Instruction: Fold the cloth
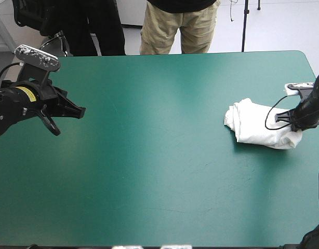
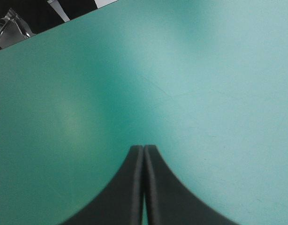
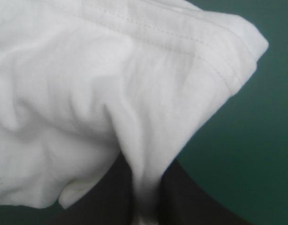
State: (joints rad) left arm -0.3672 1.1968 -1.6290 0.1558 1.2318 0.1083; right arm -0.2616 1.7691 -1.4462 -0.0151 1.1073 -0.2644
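Shirt (image 1: 258,125) sits bundled; right gripper (image 1: 290,117) pinches a fold of it, left gripper (image 2: 144,154) is closed on nothing, well apart. Likely pickup step; next the right gripper opens and lets go of the fold.

The T-shirt (image 1: 255,124) lies as a bundle on the table (image 1: 164,176) at the right of the frame, about mid-height. It is near the table's right edge and well apart from the far and near edges. The right gripper (image 1: 279,118) comes in from the frame's right edge and touches the bundle's right end. In its wrist view, 1 fold of the T-shirt runs down between its 2 fingers (image 3: 181,197), with the rest ahead of it. The left gripper (image 1: 80,111) is at the left of the frame, over the table near its left edge and well apart from the T-shirt. Its 2 fingers (image 2: 130,187) are pressed together, with bare table ahead.
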